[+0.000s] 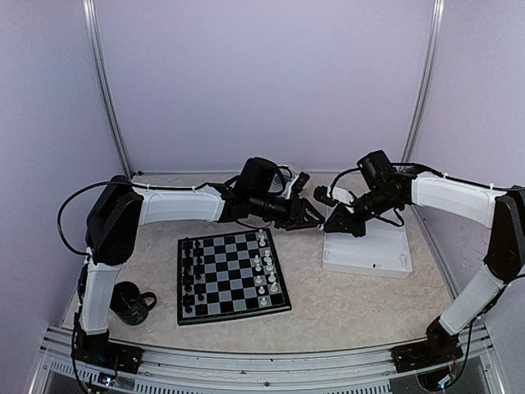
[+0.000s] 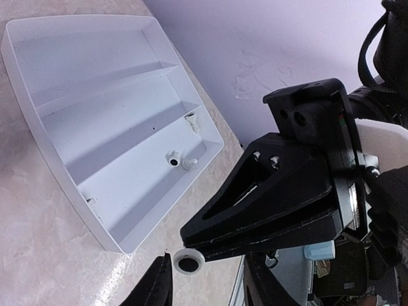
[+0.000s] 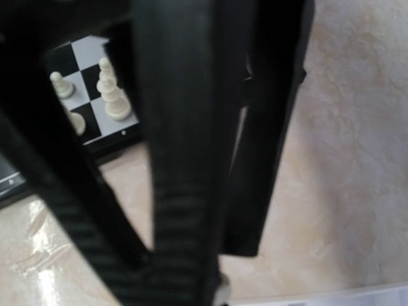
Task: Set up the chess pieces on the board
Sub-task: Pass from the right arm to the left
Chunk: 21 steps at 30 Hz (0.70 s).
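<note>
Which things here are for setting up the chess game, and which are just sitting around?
For the job:
- the board
- the chess pieces already on it
- the white piece held by the right gripper
- the loose white pieces in the tray

Just lying about:
- the black cup beside the board

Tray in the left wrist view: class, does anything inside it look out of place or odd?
Yes: three white chess pieces lie loose and scattered toward one end of the white tray, at least one on its side, instead of standing on the board.
</note>
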{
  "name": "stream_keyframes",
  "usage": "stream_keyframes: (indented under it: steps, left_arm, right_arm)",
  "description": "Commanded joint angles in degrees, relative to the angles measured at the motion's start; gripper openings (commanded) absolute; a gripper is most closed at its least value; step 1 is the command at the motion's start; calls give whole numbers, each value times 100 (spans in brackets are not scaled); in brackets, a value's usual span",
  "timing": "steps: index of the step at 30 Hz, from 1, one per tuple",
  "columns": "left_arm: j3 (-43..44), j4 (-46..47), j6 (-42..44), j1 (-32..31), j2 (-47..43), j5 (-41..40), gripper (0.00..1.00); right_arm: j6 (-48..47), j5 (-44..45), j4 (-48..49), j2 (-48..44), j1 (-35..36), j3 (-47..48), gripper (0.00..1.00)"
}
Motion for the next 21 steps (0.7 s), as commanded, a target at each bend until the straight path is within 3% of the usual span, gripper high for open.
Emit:
stream_keyframes:
  steps: [1,7,21]
  left_arm:
    - [125,129,-48,-20,121,92,38]
    - [150,110,-82,-24,174,150,37]
    - [83,312,-80,-12,141,276,15]
  right_arm:
    - [-5,-112,-133,-37,81,205,6]
    - [55,-159,-121,-37,90,245,6]
    - [-27,-274,-200,-62,133,294,7]
